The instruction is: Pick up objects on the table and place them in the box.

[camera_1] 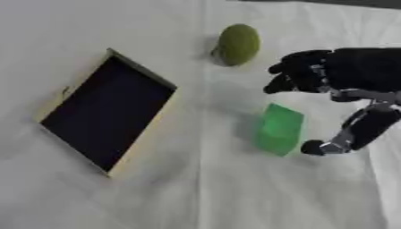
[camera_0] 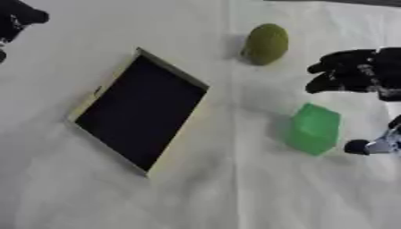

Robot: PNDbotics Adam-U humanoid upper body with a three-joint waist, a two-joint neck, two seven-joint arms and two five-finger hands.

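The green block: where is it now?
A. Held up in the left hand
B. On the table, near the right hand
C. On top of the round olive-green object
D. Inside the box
B. The green block lies on the white table, next to the right hand, whose thumb reaches down beside it; the box looks empty, and the round olive-green object lies apart.

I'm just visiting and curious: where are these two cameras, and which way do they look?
Left eye view: in the robot's head, looking down at the table; the left hand shows top left, the right hand at right.
Right eye view: beside it, aimed the same way; more of the right hand shows.
Both show the open box, olive-green ball and green block.
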